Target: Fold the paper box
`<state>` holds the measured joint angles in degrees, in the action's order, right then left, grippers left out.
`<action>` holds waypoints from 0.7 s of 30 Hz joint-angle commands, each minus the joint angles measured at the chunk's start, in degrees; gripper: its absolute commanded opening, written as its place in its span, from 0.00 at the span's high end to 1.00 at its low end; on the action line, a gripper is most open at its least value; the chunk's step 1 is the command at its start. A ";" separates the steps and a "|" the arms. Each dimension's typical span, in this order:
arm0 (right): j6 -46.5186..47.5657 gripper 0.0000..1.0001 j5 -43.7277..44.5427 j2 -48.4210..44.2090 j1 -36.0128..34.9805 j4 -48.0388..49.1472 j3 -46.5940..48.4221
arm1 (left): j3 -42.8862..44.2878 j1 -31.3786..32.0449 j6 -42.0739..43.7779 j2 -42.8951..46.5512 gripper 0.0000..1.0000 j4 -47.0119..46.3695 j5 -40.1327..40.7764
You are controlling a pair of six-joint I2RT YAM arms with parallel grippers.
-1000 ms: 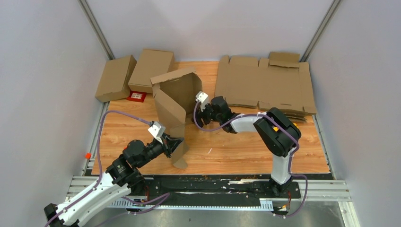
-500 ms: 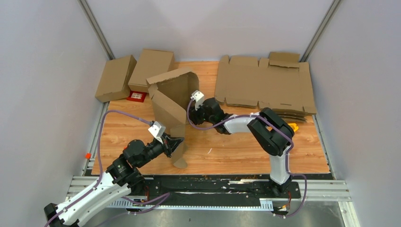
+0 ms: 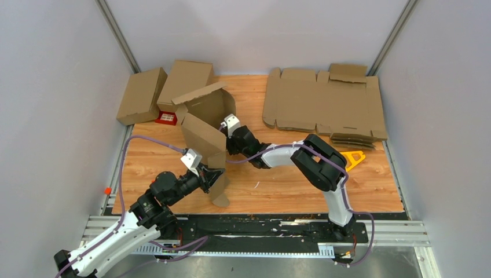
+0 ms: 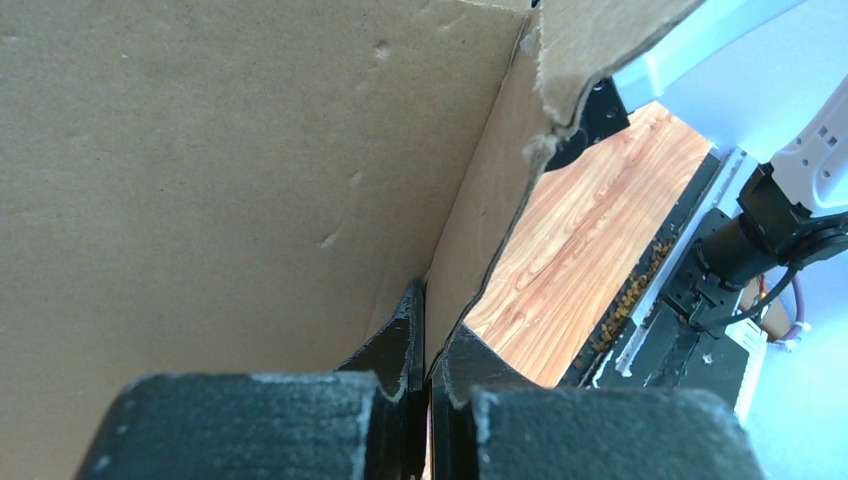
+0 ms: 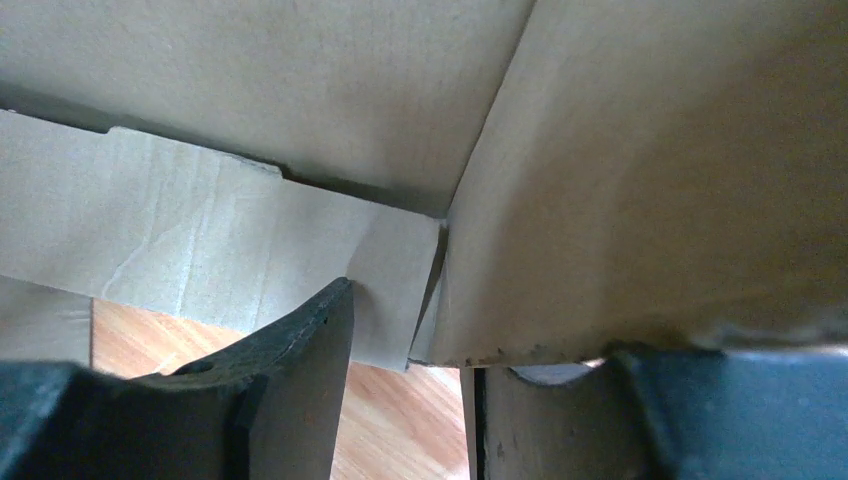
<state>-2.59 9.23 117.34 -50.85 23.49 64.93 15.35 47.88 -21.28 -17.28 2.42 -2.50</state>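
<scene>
While the left gripper (image 3: 216,176) clamps its lower flap, the paper box (image 3: 202,134) stands upright, opening rightward. The right gripper (image 3: 226,143), jaws apart, reaches inside.

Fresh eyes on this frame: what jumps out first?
The half-folded paper box stands upright at mid-table, flaps splayed. The left pincer is shut on its near flap; the right pincer, jaws apart, sits at its right side. A wide stack of flat cardboard sheets lies at the back right.

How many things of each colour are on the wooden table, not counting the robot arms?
Brown: 4 (paper box, closed box by the wall, closed box beside it, sheaf of flat sheets)
Red: 1 (small card)
Yellow-orange: 1 (triangular piece)
Total: 6
</scene>
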 commanded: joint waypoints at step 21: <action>-2.37 1.00 15.74 -1.37 -3.65 -10.84 -1.68 | -2.40 -0.07 -3.37 2.82 1.00 4.82 0.44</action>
<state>-2.02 22.00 119.52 -53.93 19.05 67.72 14.63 47.88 -21.63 -14.50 4.01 -1.85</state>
